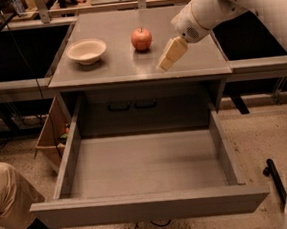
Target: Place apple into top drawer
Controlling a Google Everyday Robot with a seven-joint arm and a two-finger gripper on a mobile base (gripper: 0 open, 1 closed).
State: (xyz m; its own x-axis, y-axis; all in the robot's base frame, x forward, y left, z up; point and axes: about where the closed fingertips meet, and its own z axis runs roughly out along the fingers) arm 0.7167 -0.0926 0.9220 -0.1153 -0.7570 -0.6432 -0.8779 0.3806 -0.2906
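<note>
The red-orange apple [141, 38] stands on the grey cabinet top [129, 62], right of centre. My gripper [165, 63] hangs from the white arm at the upper right, just right of and in front of the apple, a little apart from it. It holds nothing. The top drawer [145, 162] is pulled fully out below the cabinet top, its flat grey bottom bare.
A cream-white shallow bowl [86, 50] sits on the cabinet top left of the apple. A cardboard box [49, 137] stands on the floor left of the drawer. A person's knee [7, 196] is at the lower left. A dark bar [275, 179] lies on the floor at right.
</note>
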